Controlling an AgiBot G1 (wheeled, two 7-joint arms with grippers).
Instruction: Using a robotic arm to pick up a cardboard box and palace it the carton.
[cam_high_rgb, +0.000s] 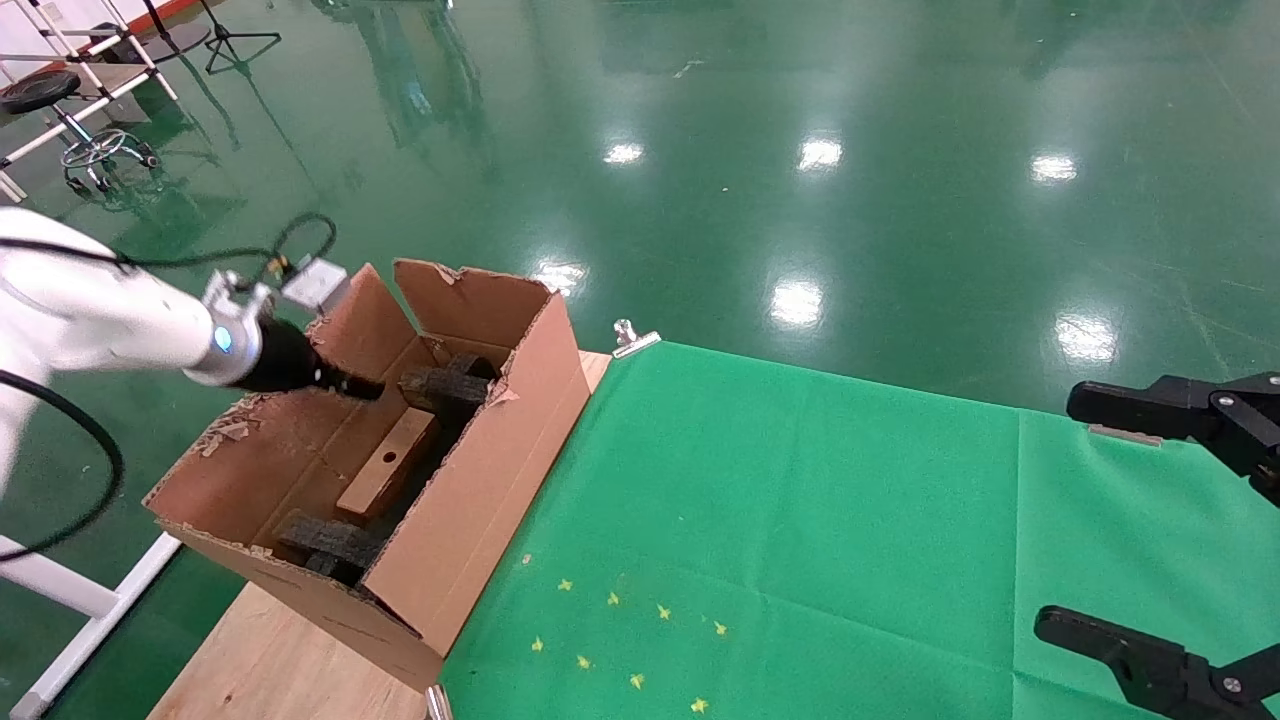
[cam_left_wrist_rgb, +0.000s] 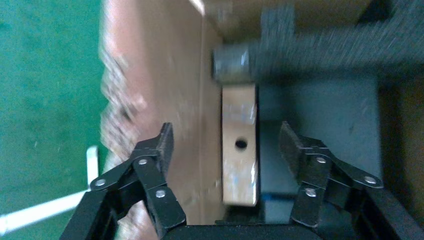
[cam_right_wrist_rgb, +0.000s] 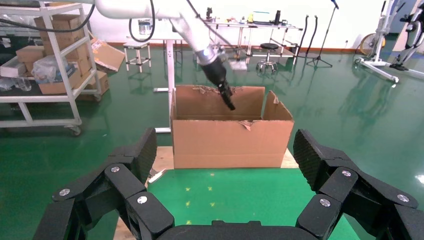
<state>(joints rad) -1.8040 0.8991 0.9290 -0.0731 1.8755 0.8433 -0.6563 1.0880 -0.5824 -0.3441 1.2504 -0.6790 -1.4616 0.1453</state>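
Observation:
The large torn carton (cam_high_rgb: 500, 470) stands at the table's left end with dark foam pieces (cam_high_rgb: 445, 385) inside. The small taped cardboard box (cam_high_rgb: 388, 466), with a round black hole in its top face, lies inside the carton between the foam pieces. My left gripper (cam_high_rgb: 370, 388), on the white arm, hangs inside the carton's far end, above the small box. In the left wrist view the gripper (cam_left_wrist_rgb: 226, 137) is open and empty, with the box (cam_left_wrist_rgb: 240, 170) below the gap and apart from both fingers. My right gripper (cam_high_rgb: 1075, 510) is open and empty over the table's right side.
A green cloth (cam_high_rgb: 800, 520) with small yellow marks (cam_high_rgb: 630, 630) covers the table, clipped at the far edge (cam_high_rgb: 632, 340). Bare wood (cam_high_rgb: 270, 650) shows under the carton. The right wrist view shows the carton (cam_right_wrist_rgb: 230, 142) ahead and a shelf of boxes (cam_right_wrist_rgb: 50, 60) beyond.

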